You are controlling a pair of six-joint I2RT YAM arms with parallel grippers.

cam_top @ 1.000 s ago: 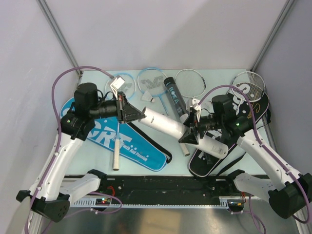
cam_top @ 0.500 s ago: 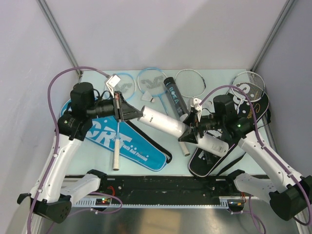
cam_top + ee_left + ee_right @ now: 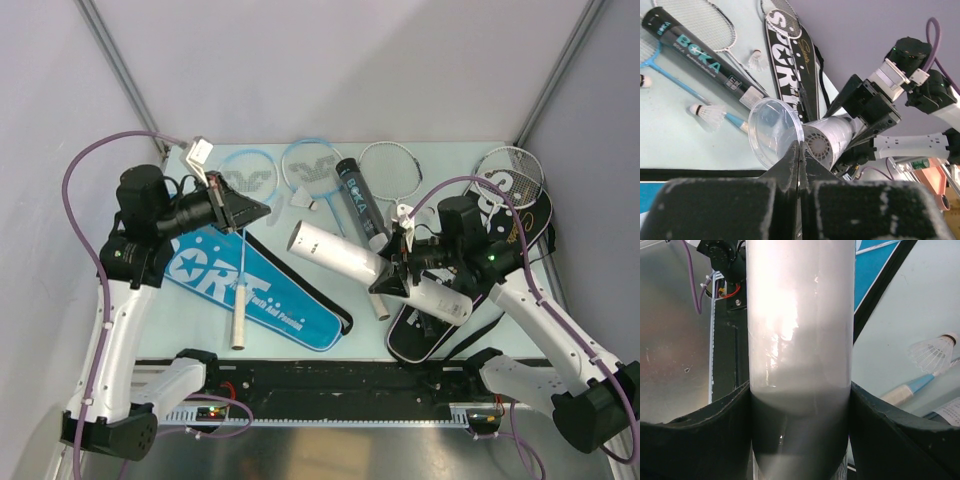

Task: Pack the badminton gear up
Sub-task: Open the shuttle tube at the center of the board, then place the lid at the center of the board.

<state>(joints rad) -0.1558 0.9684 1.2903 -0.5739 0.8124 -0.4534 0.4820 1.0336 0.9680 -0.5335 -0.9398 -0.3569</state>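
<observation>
While the white tube (image 3: 335, 252) is clamped around its middle by the spread fingers of the right claw (image 3: 388, 270), one end of it is pointed across at the left claw (image 3: 799, 146). That claw is pressed together on the rim of a clear lid (image 3: 774, 131), which is held just past its tips. Both things are judged to be light. The smooth, round tube could be dropped or squashed, so it is best gripped gently at the middle. The thin lid can be bent easily and is best pinched by its edge.
</observation>
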